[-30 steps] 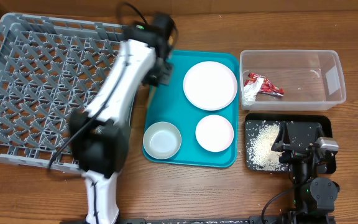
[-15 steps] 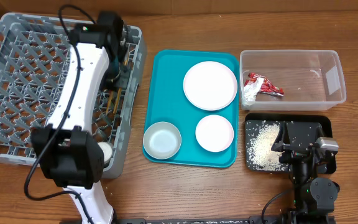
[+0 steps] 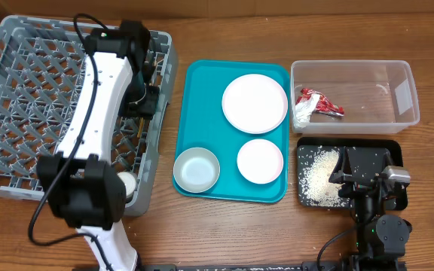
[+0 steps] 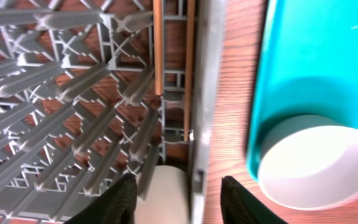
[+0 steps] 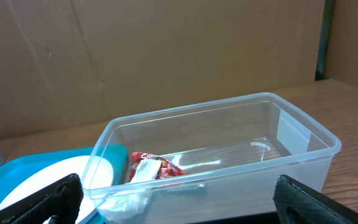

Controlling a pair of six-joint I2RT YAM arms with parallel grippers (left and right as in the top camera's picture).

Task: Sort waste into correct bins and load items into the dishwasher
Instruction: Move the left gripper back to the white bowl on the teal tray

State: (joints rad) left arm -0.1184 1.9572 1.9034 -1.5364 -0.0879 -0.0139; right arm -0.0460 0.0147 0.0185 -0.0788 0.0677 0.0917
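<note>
Chopsticks (image 4: 158, 50) lie flat along the right wall of the rack (image 3: 21, 98), probably so the wall steadies them. The left claw (image 4: 178, 198) hangs above, spread and empty. Plates (image 3: 255, 103) and bowl (image 3: 197, 169) wait on the teal tray (image 3: 202, 90). The wrapper (image 3: 319, 103) sits in the clear tub (image 3: 409, 90) and the rice (image 3: 315, 177) in the black tray (image 3: 394, 147), sorted apart. The right claw (image 5: 179, 198) is spread, holding nothing.

Rack (image 3: 21, 98) sits at tabletop (image 3: 224, 233) left. Chopsticks (image 4: 158, 50) lie in rack along its right wall. Cup (image 3: 126, 183) in rack's near right corner. Tray (image 3: 194, 83) just right of rack, mid tabletop. On tray: big plate (image 3: 255, 103) far right, small plate (image 3: 260, 160) near right, bowl (image 3: 197, 169) near left beside small plate. Tub (image 3: 368, 98) right of tray, far side, wrapper (image 3: 316, 104) in its left end. Bin (image 3: 398, 150) right in front of tub, rice (image 3: 316, 177) in its left half.
</note>
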